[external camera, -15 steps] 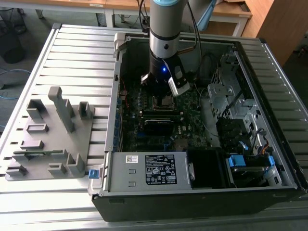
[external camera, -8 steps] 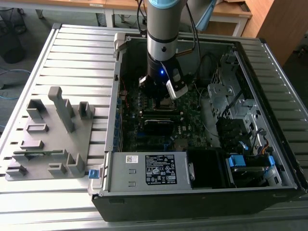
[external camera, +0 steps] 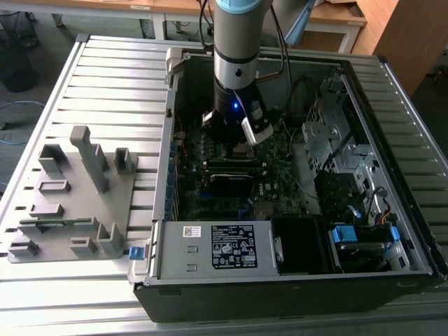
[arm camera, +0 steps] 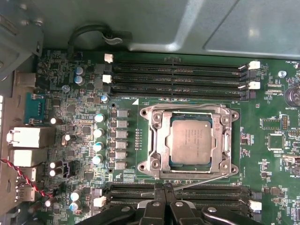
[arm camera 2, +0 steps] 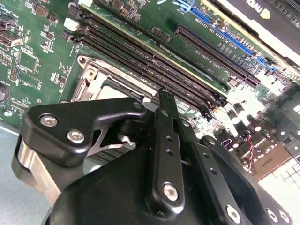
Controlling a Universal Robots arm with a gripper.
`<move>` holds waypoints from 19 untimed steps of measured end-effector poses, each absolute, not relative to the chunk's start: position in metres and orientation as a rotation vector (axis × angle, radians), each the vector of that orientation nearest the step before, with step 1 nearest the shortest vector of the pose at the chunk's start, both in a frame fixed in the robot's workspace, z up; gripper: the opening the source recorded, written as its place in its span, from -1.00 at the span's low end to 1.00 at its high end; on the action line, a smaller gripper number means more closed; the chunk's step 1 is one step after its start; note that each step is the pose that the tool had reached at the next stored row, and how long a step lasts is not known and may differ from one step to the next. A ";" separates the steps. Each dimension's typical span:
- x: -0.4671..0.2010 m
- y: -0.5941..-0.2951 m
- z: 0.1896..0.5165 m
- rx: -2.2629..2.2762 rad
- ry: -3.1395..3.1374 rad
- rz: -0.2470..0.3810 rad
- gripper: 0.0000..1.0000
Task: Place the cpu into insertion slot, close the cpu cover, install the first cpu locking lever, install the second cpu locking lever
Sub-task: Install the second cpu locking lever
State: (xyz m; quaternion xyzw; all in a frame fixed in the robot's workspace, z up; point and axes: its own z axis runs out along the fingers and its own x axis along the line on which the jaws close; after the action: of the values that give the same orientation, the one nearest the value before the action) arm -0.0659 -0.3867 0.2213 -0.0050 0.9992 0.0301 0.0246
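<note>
The cpu (arm camera: 190, 140) lies flat inside the insertion slot (arm camera: 161, 157), right of centre in the first wrist view, its grey metal top showing through the cut-out of the cpu cover (arm camera: 154, 136). The cover appears folded down around the chip, its silver frame sitting on the socket edges. A thin wire locking lever (arm camera: 199, 180) runs along the lower side of the socket in that view and looks unlatched, slanting a little away from the frame; I cannot tell whether the other lever is hooked.

The end effector (arm camera: 163, 191) sits at the lower edge of the first wrist view, just beside the socket's lower side, its two black fingers (arm camera: 157, 201) drawn close together with nothing between them. In the second wrist view the fingertips (arm camera 2: 164, 101) come down against the socket frame's edge, next to the long black memory slots (arm camera 2: 154, 58).

The risks, as I judge them: if the tips press on the lever off-centre, the wire could spring sideways and miss its hook, leaving the cover loose. If the chip is not fully seated, clamping would bend socket pins. The memory slots lie near on both sides, so a drifting finger could catch them or the small capacitors (arm camera: 98, 133) at left.

In the exterior view the arm (external camera: 238, 56) reaches into the open computer case (external camera: 392, 77) standing on the slatted worktop (external camera: 112, 77).
</note>
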 end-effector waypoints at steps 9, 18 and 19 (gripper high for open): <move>-0.066 -0.387 0.218 -0.016 3.091 0.097 -0.79; -0.066 -0.387 0.218 -0.015 3.091 0.096 -0.79; -0.066 -0.387 0.218 -0.015 3.091 0.096 -0.79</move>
State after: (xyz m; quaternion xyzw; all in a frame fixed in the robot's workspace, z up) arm -0.0663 -0.3867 0.2179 -0.0050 0.9992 0.0311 0.0246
